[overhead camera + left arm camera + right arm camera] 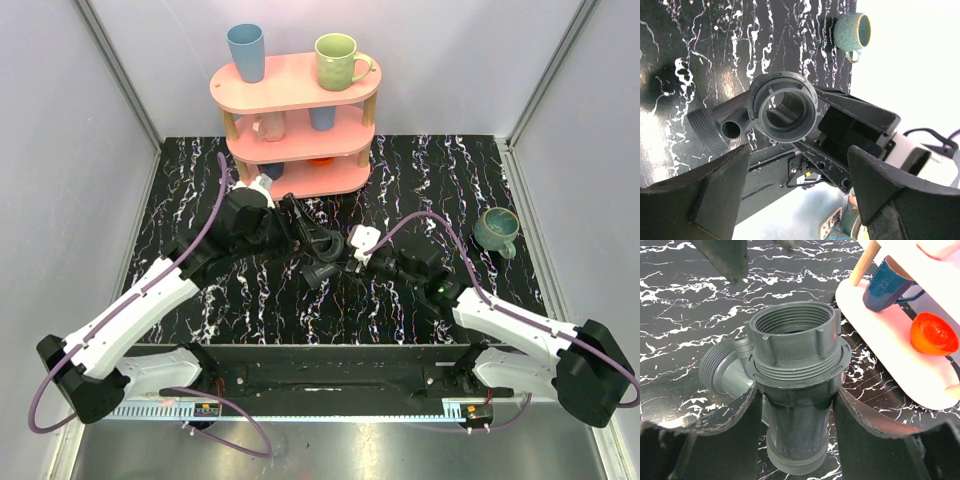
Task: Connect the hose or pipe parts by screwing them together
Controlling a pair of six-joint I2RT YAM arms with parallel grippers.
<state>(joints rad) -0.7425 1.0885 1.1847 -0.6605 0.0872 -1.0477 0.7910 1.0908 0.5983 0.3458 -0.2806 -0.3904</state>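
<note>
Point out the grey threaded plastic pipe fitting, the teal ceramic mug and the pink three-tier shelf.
grey threaded plastic pipe fitting (790, 342): right wrist view, collar's outer wall.
teal ceramic mug (846, 34): left wrist view, outer wall.
pink three-tier shelf (290, 82): top external view, bare top tier.

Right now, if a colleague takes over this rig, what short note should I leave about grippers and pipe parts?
Left gripper: open, holding nothing, close beside the parts.
Right gripper: shut on the pipe body, over the middle of the table.
Done: the threaded collar sits on the body's top end.
Left: how tight it is cannot be told; probably turn the collar further, then check.
</note>
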